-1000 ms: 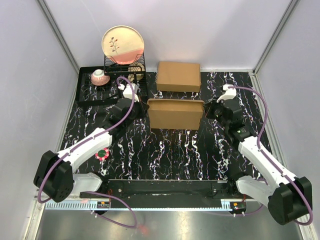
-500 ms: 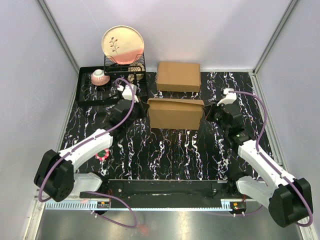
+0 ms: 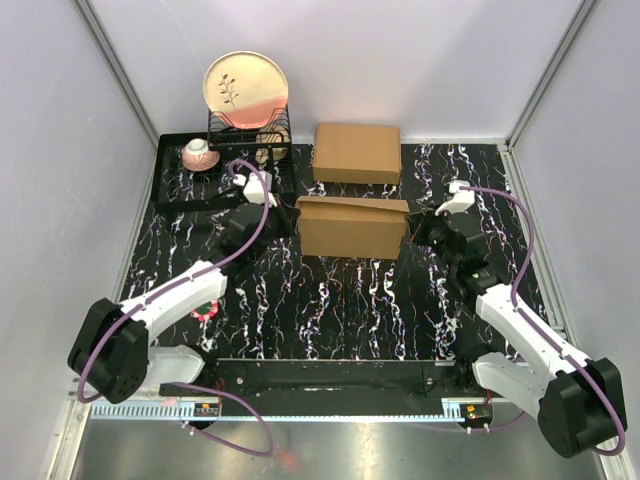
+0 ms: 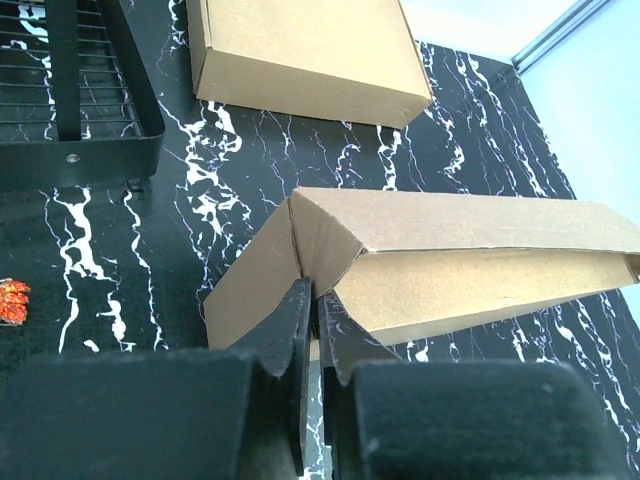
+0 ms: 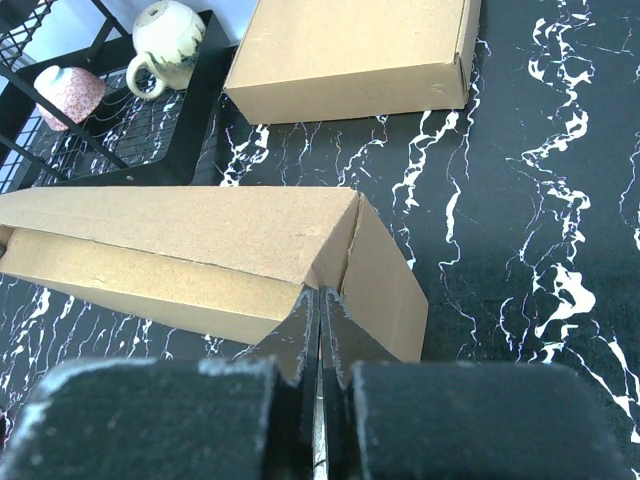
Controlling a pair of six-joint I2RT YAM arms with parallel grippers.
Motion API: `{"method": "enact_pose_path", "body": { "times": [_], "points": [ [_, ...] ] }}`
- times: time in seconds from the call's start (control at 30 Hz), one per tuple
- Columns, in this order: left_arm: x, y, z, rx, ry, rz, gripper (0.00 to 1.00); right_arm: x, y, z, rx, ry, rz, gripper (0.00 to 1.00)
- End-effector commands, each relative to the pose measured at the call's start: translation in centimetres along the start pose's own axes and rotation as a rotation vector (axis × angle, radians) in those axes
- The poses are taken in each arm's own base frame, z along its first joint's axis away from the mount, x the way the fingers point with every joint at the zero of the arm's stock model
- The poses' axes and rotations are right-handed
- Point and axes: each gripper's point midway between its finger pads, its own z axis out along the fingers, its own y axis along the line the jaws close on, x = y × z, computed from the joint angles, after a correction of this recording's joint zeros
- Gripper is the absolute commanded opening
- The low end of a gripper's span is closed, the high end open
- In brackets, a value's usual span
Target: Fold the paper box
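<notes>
The paper box (image 3: pixel 352 228) lies mid-table, a shallow brown mailer with its lid slightly raised along the front. My left gripper (image 3: pixel 284 222) is at its left end and my right gripper (image 3: pixel 413 228) at its right end. In the left wrist view the shut fingertips (image 4: pixel 312 292) touch the corner where the end flap meets the lid of the box (image 4: pixel 470 250). In the right wrist view the shut tips (image 5: pixel 320 295) touch the matching corner of the box (image 5: pixel 180 235). Neither grips cardboard.
A made-up brown box (image 3: pixel 357 152) sits just behind the paper box, also in both wrist views (image 4: pixel 300 55) (image 5: pixel 350 55). A black dish rack (image 3: pixel 225 165) at the back left holds a plate (image 3: pixel 246 88) and cup (image 3: pixel 199 153). A red item (image 3: pixel 205 308) lies by the left arm.
Both arms have shifted slightly, their wrists drawing a little away from the box ends. The box stays in place.
</notes>
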Motion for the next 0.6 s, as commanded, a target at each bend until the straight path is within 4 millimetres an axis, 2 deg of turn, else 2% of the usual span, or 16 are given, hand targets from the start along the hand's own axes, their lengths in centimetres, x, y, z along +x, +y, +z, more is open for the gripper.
{"method": "enact_pose_path", "body": {
  "times": [0.0, 0.13, 0.27, 0.4, 0.43, 0.57],
  "points": [
    [6.5, 3.1, -2.0, -0.113, 0.244, 0.048, 0.1, 5.4, -2.9, -0.8, 0.109, 0.183, -0.016, 0.0],
    [4.5, 2.2, -2.1, -0.101, 0.21, 0.073, 0.26, 4.5, -2.6, -0.6, 0.107, 0.165, -0.014, 0.0],
    [2.7, 1.6, -2.5, -0.083, 0.16, 0.081, 0.36, 4.1, -2.3, -0.5, 0.1, 0.16, -0.005, 0.0],
    [1.1, 1.3, -3.5, -0.085, 0.116, 0.095, 0.39, 3.6, -2.0, -0.4, 0.093, 0.151, -0.002, 0.0],
    [0.7, 1.3, -3.6, -0.085, 0.102, 0.096, 0.39, 4.2, -2.3, -0.6, 0.105, 0.175, -0.003, 0.0],
    [-1.0, 0.8, -3.9, -0.075, 0.052, 0.099, 0.39, 4.1, -2.2, -0.6, 0.104, 0.176, 0.0, 0.0]
  ]
}}
